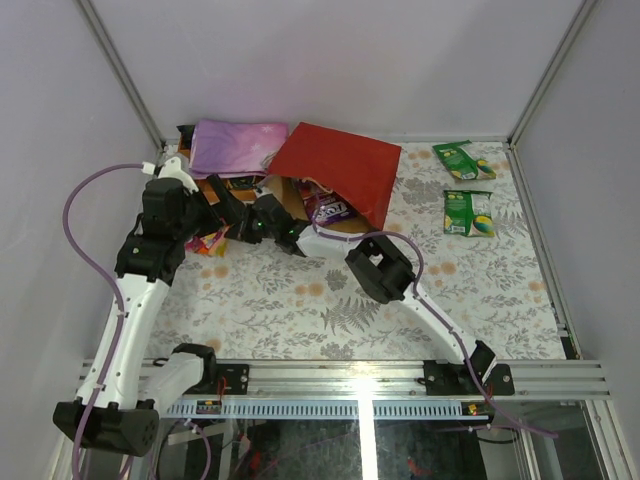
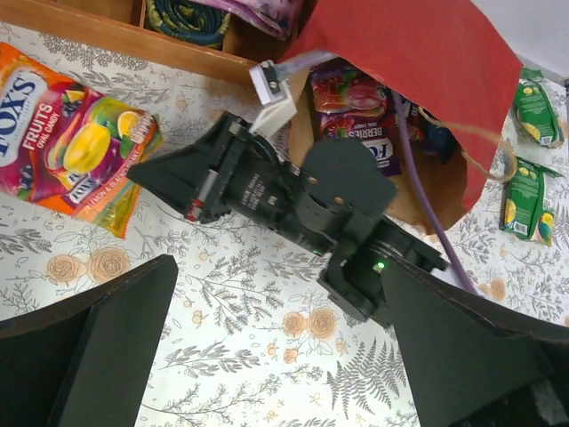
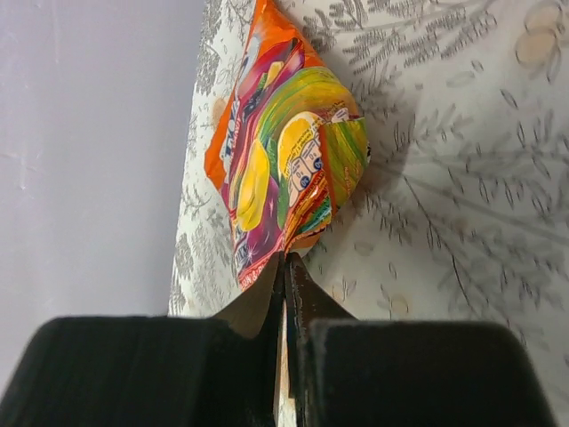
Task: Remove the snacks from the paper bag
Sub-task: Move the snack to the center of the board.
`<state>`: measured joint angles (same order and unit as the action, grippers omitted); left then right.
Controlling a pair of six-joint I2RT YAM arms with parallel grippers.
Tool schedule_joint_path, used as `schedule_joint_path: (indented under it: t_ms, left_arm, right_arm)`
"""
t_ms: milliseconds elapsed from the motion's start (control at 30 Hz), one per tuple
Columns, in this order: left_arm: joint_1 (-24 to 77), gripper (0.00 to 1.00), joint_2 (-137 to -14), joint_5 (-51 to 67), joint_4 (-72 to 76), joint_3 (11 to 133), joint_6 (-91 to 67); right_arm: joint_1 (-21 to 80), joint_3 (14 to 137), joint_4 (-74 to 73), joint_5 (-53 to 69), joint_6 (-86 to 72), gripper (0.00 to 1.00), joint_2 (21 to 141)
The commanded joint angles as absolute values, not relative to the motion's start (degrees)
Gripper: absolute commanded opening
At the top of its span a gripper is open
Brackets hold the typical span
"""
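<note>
The red paper bag [image 1: 340, 165] [image 2: 418, 53] lies on its side at the back, mouth facing the arms. A purple berry candy packet [image 1: 328, 208] [image 2: 356, 107] shows inside the mouth. An orange fruit candy packet [image 2: 71, 133] [image 3: 284, 151] [image 1: 207, 240] lies on the table by the left wall. My right gripper [image 3: 286, 258] [image 2: 142, 173] is shut, its tips pinching that packet's crumpled edge. My left gripper [image 2: 276, 294] hangs open above the right wrist, holding nothing. Two green packets [image 1: 463, 160] [image 1: 468, 212] lie flat at the far right.
A wooden box [image 2: 133, 36] with a pink-purple cloth [image 1: 238, 148] stands at the back left, just behind the orange packet. The left wall is close to the packet. A purple cable [image 2: 418, 178] runs along the right arm past the bag's mouth.
</note>
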<state>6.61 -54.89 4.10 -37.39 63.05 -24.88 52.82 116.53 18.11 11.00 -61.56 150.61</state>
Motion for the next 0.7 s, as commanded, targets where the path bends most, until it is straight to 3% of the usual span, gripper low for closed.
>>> schedule_joint_path:
  t_ms: [0,200,500,533,667]
  left_arm:
    - [6.04,1.00,-54.93,3.93,-38.33,65.57,-25.08]
    - [5.98,1.00,-55.37,3.70,-38.67,65.82,-25.13]
    - [5.98,1.00,-56.25,3.86,-38.41,65.54,-25.46]
    - [5.93,1.00,-56.25,3.79,-38.41,65.41,-25.49]
    - [5.94,1.00,-56.47,2.61,-38.41,64.47,-25.40]
  right_arm:
    - [53.68,130.68,11.77,10.64,-58.00,0.00,156.19]
    - [53.64,141.02,9.68,11.04,-56.74,0.00,162.77]
    - [53.01,141.00,12.79,12.12,-56.50,0.02,163.39]
    - [53.00,140.51,13.31,11.99,-56.44,0.06,162.98]
    - [53.04,136.00,15.92,13.53,-56.60,0.43,160.46]
